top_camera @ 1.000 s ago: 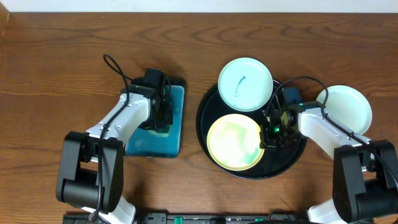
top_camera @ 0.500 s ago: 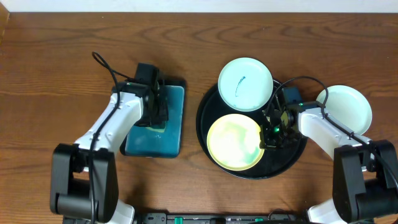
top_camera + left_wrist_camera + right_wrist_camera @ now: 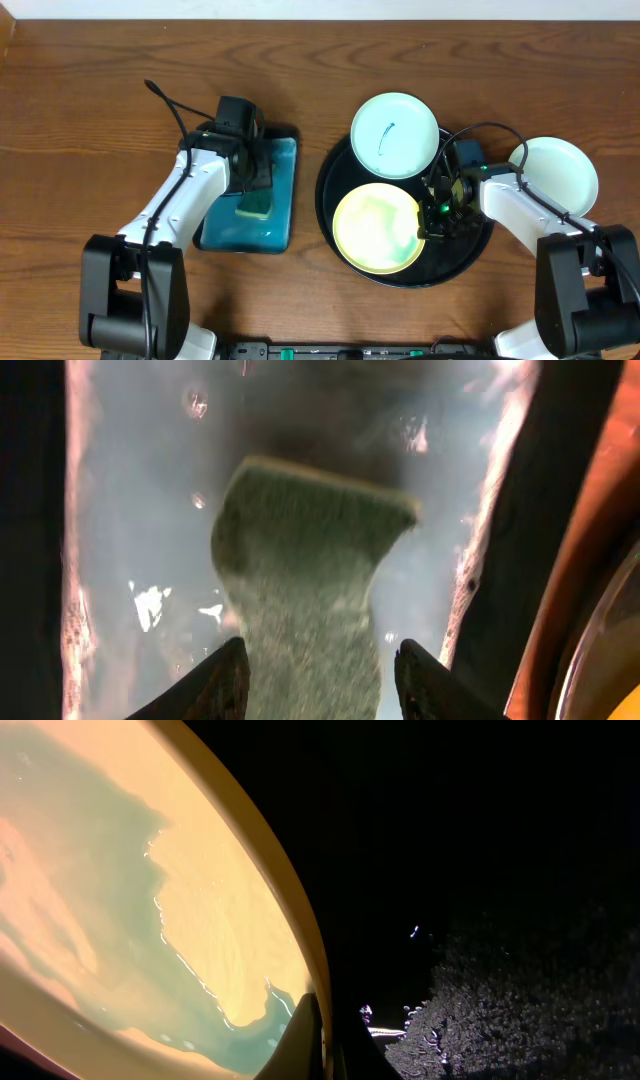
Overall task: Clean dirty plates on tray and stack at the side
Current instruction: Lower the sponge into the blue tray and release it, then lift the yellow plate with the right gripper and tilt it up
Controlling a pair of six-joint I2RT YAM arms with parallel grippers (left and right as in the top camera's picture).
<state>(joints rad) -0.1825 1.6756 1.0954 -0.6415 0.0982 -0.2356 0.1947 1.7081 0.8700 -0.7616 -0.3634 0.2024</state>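
Left claw point(image 3: 320, 660) part-open above sponge point(image 3: 300, 550) on teal tray point(image 3: 130, 510); right claw point(image 3: 325, 1045) narrow on rim of yellow plate point(image 3: 120, 850).

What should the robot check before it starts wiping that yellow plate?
1. Left tool pinching the sponge: not ok, it is part-open above it.
2. Right tool clamped on the yellow plate rim: ok.
3. Yellow plate lying inside the black tray: ok.
4. Sponge over the yellow plate: not ok, it is at the teal tray.
5. Scribbled mint plate clean: not ok, mark visible.
6. Sponge wet enough: cannot tell.
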